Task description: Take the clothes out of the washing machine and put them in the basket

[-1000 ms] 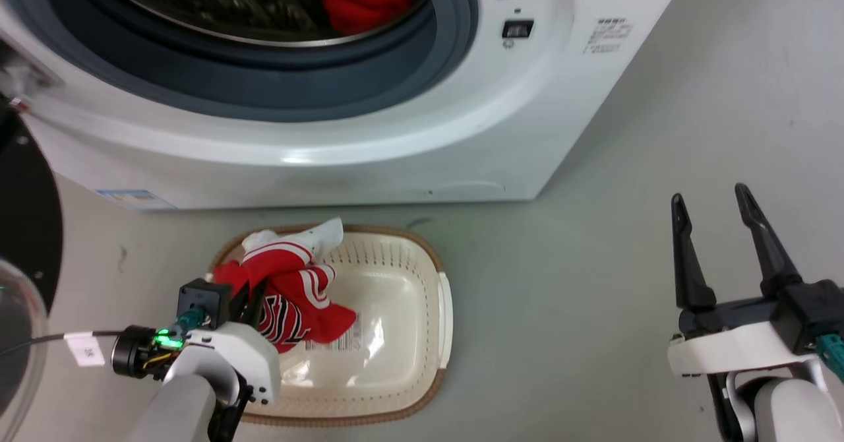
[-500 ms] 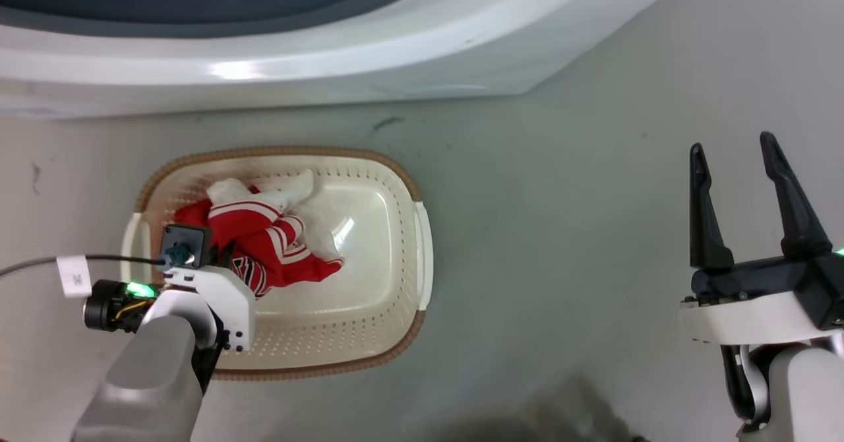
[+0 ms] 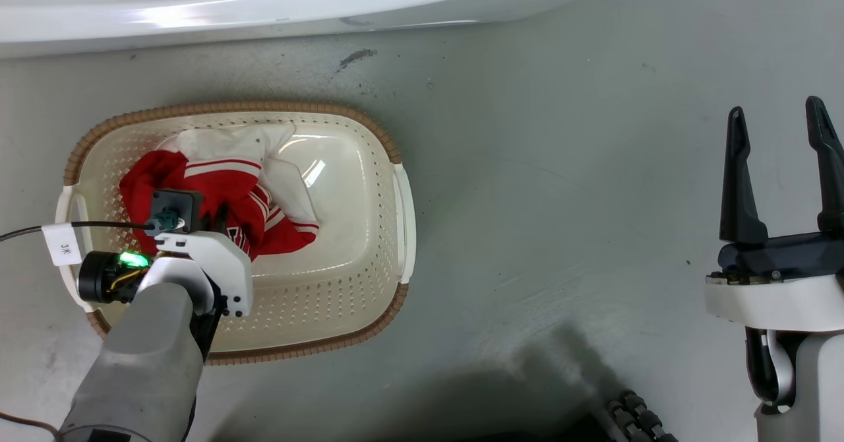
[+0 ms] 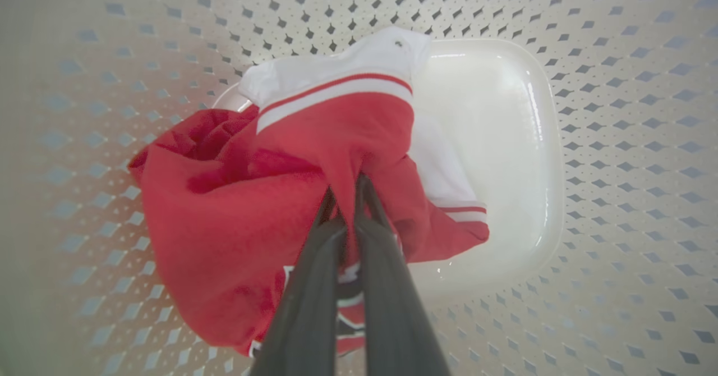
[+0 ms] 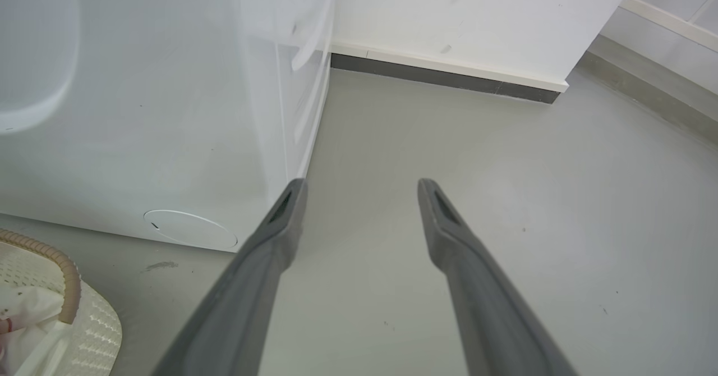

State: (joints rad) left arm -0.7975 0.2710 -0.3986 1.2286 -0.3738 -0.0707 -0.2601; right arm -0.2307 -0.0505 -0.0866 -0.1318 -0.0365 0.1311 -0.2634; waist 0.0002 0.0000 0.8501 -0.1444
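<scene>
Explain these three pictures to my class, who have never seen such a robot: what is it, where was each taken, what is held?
This is a wheeled robot with two arms, each ending in a two-fingered pincer. One picture looks down from its head; the other two come from wrist cameras looking along the fingers. On the grey floor stands a cream basket before a white washing machine. The left pincer is shut on red and white clothes inside the basket. The right pincer is open and empty, over the floor.
</scene>
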